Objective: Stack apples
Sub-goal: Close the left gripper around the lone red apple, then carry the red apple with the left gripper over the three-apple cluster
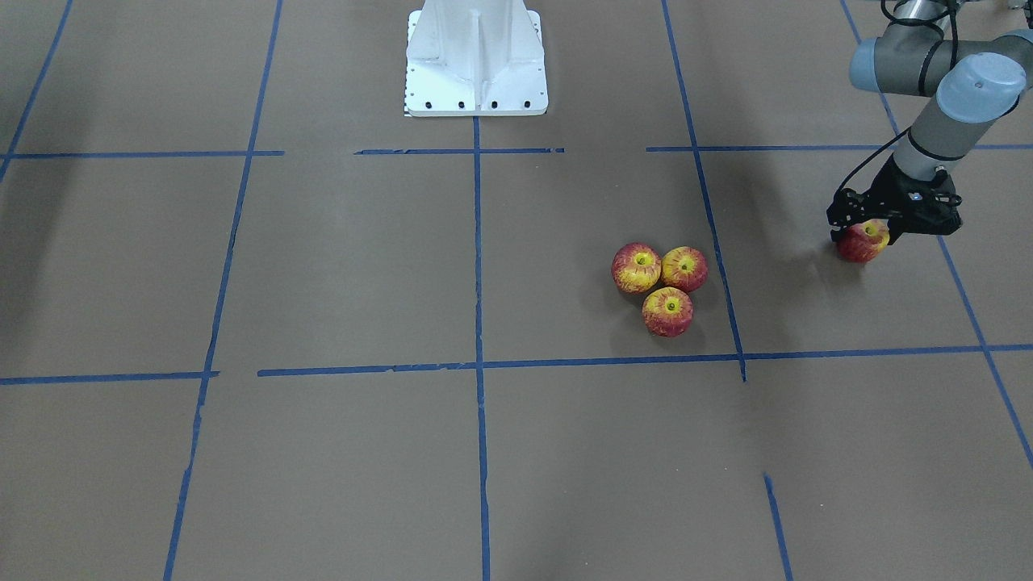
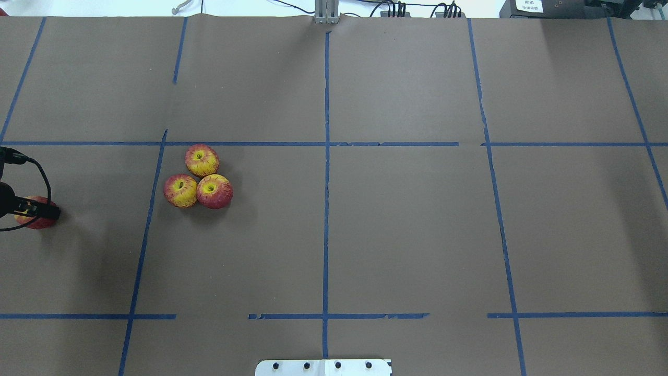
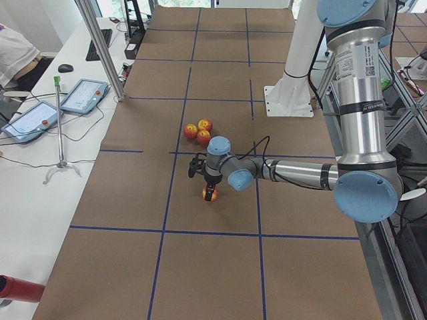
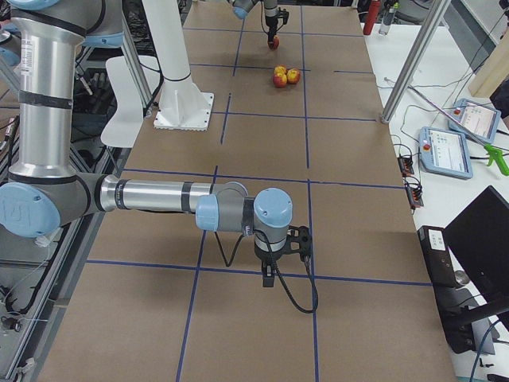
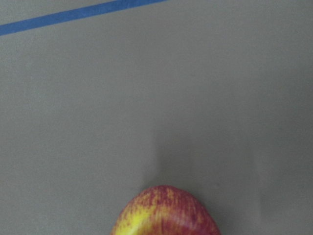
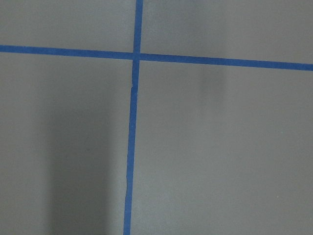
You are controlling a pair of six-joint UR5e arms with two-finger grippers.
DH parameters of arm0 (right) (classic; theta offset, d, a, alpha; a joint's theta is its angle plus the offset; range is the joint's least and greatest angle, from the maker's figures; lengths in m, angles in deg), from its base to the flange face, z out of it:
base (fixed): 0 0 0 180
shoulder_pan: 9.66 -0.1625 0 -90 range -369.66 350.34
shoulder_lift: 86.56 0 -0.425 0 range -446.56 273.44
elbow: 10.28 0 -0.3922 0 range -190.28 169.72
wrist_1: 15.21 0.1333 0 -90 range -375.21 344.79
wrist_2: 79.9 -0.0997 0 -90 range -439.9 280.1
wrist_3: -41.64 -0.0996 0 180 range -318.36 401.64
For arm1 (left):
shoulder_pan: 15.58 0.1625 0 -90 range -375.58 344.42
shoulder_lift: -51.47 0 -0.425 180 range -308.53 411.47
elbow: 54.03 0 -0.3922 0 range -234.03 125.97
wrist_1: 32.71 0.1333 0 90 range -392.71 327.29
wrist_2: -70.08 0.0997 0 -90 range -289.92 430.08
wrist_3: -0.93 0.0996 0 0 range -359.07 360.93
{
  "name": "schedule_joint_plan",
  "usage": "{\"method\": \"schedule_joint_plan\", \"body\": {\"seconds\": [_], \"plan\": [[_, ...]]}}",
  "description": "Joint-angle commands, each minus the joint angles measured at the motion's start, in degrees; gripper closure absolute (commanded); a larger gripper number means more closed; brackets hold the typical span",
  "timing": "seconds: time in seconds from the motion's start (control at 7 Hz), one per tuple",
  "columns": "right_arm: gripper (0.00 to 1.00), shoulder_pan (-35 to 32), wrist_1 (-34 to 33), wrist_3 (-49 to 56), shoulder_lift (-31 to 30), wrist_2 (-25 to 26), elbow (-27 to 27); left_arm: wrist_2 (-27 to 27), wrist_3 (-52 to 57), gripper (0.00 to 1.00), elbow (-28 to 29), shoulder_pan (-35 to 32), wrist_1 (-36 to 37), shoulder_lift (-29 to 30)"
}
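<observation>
Three apples lie touching in a cluster (image 1: 667,311) on the brown table, also in the overhead view (image 2: 201,160). A fourth apple (image 1: 862,246) sits apart at the table's left side, at or just above the surface. My left gripper (image 1: 863,234) points down over it, a finger at each side, not yet shut on it. The left wrist view shows only this apple's top (image 5: 165,213). My right gripper (image 4: 270,277) shows only in the exterior right view, high over a tape crossing far from the apples. I cannot tell whether it is open or shut.
The white robot base (image 1: 476,60) stands at the table's robot side. Blue tape lines (image 2: 325,183) grid the brown paper. A metal pole (image 3: 100,47) and tablets (image 3: 83,95) stand on the side bench beyond the table's far edge.
</observation>
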State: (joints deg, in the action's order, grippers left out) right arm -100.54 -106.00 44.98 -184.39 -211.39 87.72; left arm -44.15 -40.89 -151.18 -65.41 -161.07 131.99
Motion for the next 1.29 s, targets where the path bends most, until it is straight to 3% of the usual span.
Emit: {"method": "schedule_joint_plan", "body": {"seconds": [0.0, 0.14, 0.29, 0.57, 0.86, 1.0, 1.14], "plan": [[0.00, 0.00, 0.00, 0.00, 0.00, 0.00, 0.00, 0.14, 0.07, 0.89, -0.14, -0.09, -0.05, 0.25], [0.00, 0.00, 0.00, 0.09, 0.00, 0.00, 0.00, -0.12, -0.45, 1.00, -3.19, -0.44, 0.04, 0.34], [0.00, 0.00, 0.00, 0.00, 0.00, 0.00, 0.00, -0.73, -4.28, 1.00, -7.83, -0.18, 0.30, 1.21], [0.00, 0.00, 0.00, 0.09, 0.00, 0.00, 0.00, -4.77, -14.99, 1.00, -11.55, -0.18, 0.74, 7.87], [0.00, 0.00, 0.00, 0.09, 0.00, 0.00, 0.00, -4.78, -21.27, 1.00, -13.32, 0.17, 14.80, 20.05], [0.00, 0.00, 0.00, 0.00, 0.00, 0.00, 0.00, -4.17, -22.16, 1.00, -12.37, 3.48, 23.24, 26.38], [0.00, 0.00, 0.00, 0.09, 0.00, 0.00, 0.00, -3.90, -22.34, 1.00, -10.80, 6.29, 26.98, 29.66]]}}
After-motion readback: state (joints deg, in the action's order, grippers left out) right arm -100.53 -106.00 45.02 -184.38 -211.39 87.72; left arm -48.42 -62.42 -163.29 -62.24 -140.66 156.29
